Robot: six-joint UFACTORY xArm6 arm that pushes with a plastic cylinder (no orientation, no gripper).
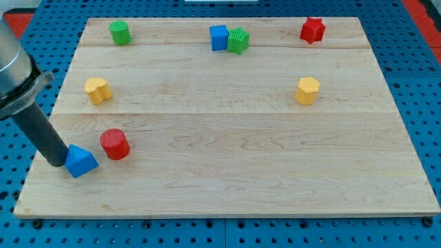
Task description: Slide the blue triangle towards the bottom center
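Observation:
The blue triangle (81,161) lies on the wooden board (227,179) near the view's lower left corner. My tip (55,162) stands at the triangle's left side, touching or almost touching it. The dark rod slants up to the view's upper left. A red cylinder (114,144) sits just right of and slightly above the blue triangle, with a small gap between them.
A yellow block (98,90) is at the left middle. A green cylinder (120,32) is at the top left. A blue cube (219,37) touches a green block (238,40) at the top centre. A red block (312,29) is top right, a yellow hexagonal block (307,90) at the right.

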